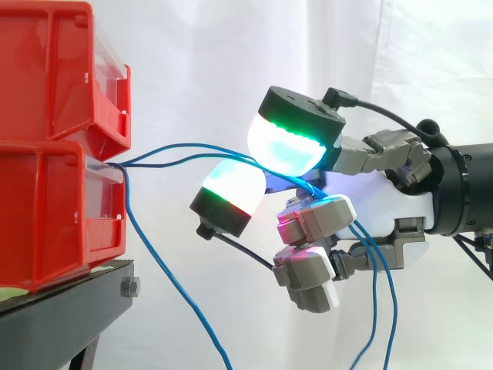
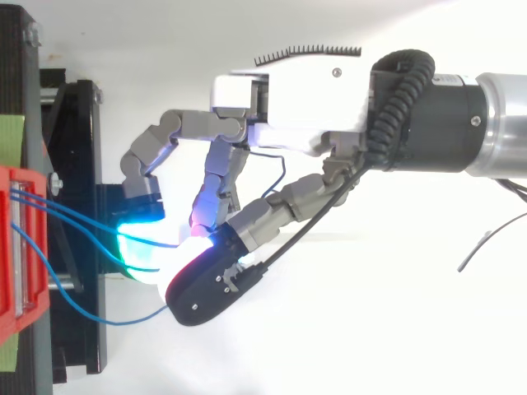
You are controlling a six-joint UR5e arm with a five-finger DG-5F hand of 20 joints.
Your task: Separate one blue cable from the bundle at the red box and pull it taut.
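Right of the red bins (image 1: 54, 154), the hand (image 1: 389, 204) is curled round blue cable (image 1: 179, 146) coming out between the bins, seemingly two strands. A third strand (image 1: 171, 279) hangs free beneath. Separating looks unfinished: next the hand should shed one strand, then draw away from the bins.

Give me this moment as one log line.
hand: curled round blue cables | source: red bins | tension: bowed, not yet taut | separation: two strands reach hand, loose strand hanging below bins
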